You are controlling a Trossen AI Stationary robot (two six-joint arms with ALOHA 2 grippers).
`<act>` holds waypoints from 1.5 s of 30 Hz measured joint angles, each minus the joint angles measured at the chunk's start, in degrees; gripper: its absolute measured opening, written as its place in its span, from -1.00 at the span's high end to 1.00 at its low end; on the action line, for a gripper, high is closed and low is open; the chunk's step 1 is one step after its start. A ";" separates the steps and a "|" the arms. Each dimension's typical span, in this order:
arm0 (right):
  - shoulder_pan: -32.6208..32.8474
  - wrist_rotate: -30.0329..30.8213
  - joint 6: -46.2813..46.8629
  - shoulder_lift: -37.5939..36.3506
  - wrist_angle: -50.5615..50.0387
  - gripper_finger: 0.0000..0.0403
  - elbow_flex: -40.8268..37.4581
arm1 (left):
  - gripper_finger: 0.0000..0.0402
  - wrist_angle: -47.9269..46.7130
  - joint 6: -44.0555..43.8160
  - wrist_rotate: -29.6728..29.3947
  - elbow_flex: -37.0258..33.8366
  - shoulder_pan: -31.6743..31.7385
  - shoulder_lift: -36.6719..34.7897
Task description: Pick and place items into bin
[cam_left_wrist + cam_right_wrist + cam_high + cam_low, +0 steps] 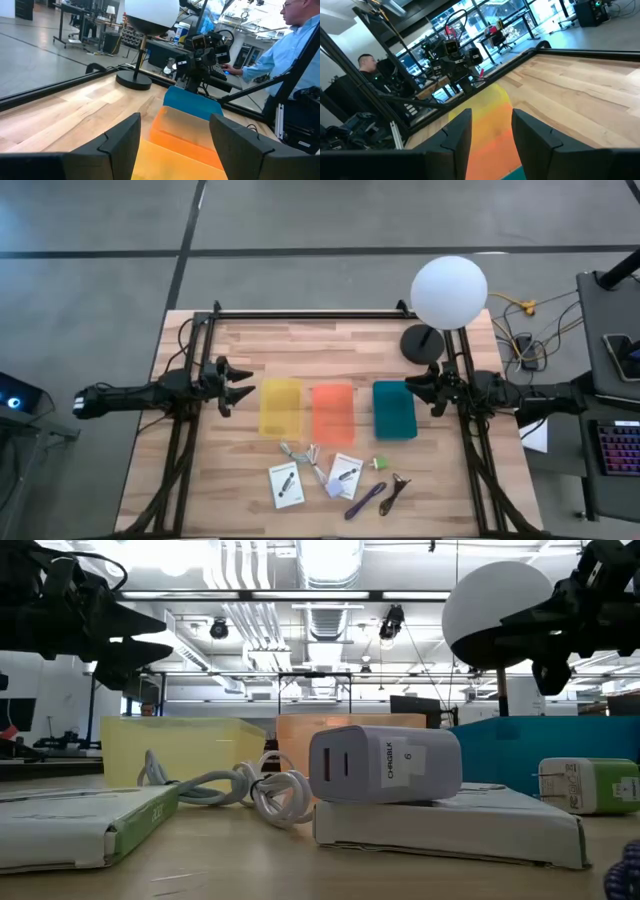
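On the pale wooden table (pixel 330 340), 3 translucent rectangular bins lie in a row between the arms: a yellow bin (pixel 280 407), an orange bin (pixel 332 413) and a teal bin (pixel 394 409). The left gripper (pixel 243 384) hangs just beside the yellow bin's outer end, its 2 dark fingers spread wide with nothing between them. The right gripper (pixel 412 388) hangs at the teal bin's outer end, fingers parted a little, also empty.

The items lie loose on the table's near part, in front of the bins: 2 flat white boxes with dark print (pixel 286 485) (pixel 344 474), a grey-white coiled cable (pixel 300 453) between them, a small white charger block (pixel 333 490), a small green cube (pixel 379 464), a purple strap (pixel 364 501) and a black cable (pixel 395 492) beside it. None is in a bin.

A white globe lamp on a black round base (pixel 449 293) stands at the far right corner
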 joint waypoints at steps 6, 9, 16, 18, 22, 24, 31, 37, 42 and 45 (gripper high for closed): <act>0.01 0.00 -0.01 0.00 0.01 0.37 0.00 | -0.10 0.01 0.00 -0.01 0.00 -0.01 -0.01; 0.01 -0.01 -0.01 0.00 0.00 0.37 0.00 | -0.10 0.01 0.00 -0.01 0.00 -0.01 0.00; 0.01 -0.01 0.00 0.00 0.01 0.37 0.00 | -0.10 0.00 0.00 -0.02 0.00 0.00 0.00; 0.01 -0.01 -0.01 0.01 -0.02 0.37 0.00 | -0.10 0.01 0.00 0.00 0.00 0.00 0.00; 0.00 0.00 0.00 0.02 -0.02 0.37 0.00 | -0.10 0.00 0.02 0.00 0.00 0.00 0.00; 0.00 0.00 -0.01 0.02 -0.02 0.37 0.00 | -0.10 0.02 0.00 0.00 0.00 0.00 0.00; 0.01 0.00 0.01 0.01 -0.02 0.37 0.00 | -0.10 0.00 0.00 0.00 0.00 -0.01 0.00; -0.04 17.00 5.58 0.72 3.34 0.37 0.00 | -0.10 0.01 0.01 0.00 0.00 0.00 0.00; 0.01 28.67 13.10 0.57 5.90 0.37 0.00 | -0.10 0.00 0.01 0.00 0.00 0.00 -0.02; -0.03 30.53 17.72 0.38 7.78 0.37 0.06 | -0.10 0.01 0.00 0.00 0.00 0.00 -0.02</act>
